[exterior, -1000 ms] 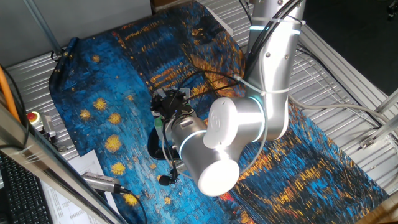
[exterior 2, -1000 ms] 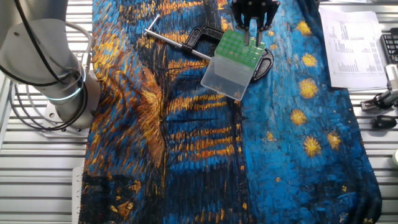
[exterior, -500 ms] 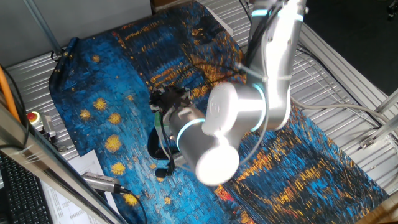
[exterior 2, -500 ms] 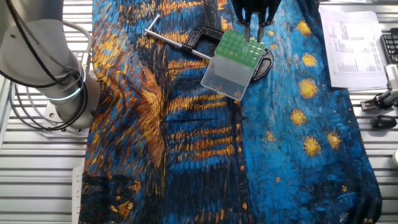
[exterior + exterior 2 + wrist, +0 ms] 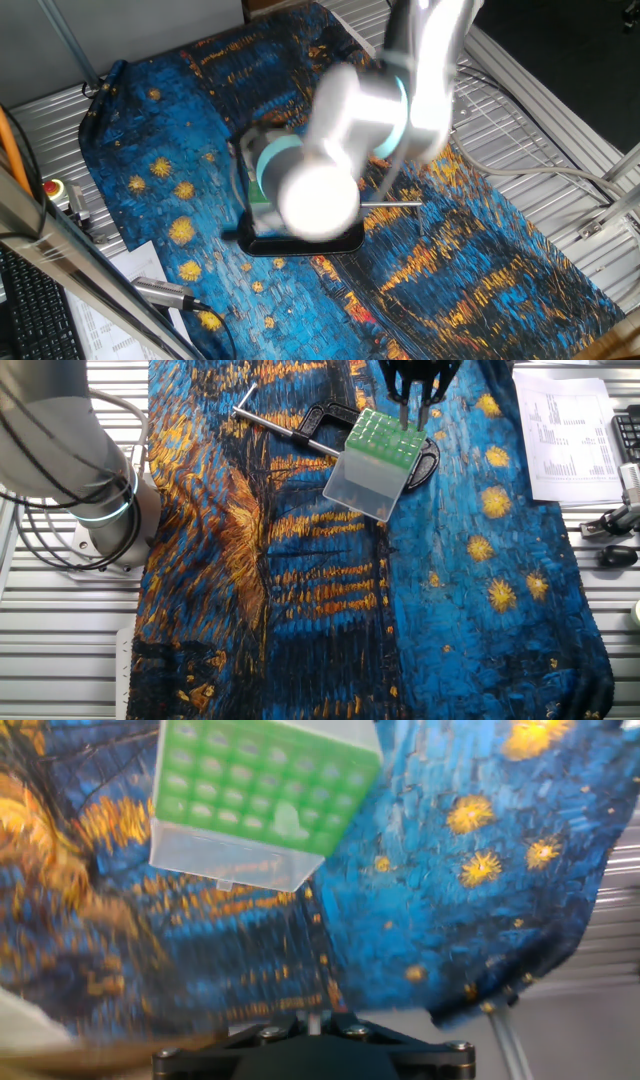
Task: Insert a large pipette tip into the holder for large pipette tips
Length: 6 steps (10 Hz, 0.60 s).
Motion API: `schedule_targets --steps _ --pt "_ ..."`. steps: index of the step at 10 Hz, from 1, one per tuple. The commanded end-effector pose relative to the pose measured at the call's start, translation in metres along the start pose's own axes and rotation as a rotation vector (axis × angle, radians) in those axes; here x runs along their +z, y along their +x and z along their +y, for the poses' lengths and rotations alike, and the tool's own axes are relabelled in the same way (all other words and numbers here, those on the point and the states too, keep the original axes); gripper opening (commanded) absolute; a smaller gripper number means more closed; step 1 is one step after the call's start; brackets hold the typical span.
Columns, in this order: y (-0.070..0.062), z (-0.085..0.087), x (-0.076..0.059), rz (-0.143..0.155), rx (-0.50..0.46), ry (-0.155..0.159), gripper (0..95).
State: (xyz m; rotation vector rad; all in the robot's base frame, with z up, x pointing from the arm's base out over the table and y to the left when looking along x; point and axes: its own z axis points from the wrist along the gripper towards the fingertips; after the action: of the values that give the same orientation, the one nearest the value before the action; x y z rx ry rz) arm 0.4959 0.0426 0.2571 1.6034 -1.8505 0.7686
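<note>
The holder for large pipette tips [image 5: 383, 438] is a translucent box with a green perforated top, lying tilted on the painted cloth. In the hand view it [image 5: 265, 775] sits at the top. A whitish blurred spot there, in one hole near its front edge, looks like the large pipette tip [image 5: 288, 820]. My gripper [image 5: 412, 418] hangs well above the holder, with its two dark fingers apart and nothing between them. In one fixed view the blurred arm [image 5: 330, 150] hides the holder. Of the hand itself, the hand view shows only the black base [image 5: 310, 1058].
A black C-shaped clamp [image 5: 322, 420] with a grey screw rod [image 5: 268, 422] lies left of the holder. Its black frame runs on under the box. Papers [image 5: 565, 430] and a keyboard lie at the right edge. The arm's base [image 5: 90, 470] stands at the left.
The fingers have spread apart over the green top and the hand has lifted slightly. In one fixed view the arm has swung up and left, now motion-blurred.
</note>
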Motion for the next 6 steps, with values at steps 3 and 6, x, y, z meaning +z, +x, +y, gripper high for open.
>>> schedule_targets --steps 3,6 --pt "0.031 -0.007 0.015 -0.342 0.497 -0.258 0.0" --pt "0.035 -0.008 0.019 -0.453 0.858 -0.493 0.0"
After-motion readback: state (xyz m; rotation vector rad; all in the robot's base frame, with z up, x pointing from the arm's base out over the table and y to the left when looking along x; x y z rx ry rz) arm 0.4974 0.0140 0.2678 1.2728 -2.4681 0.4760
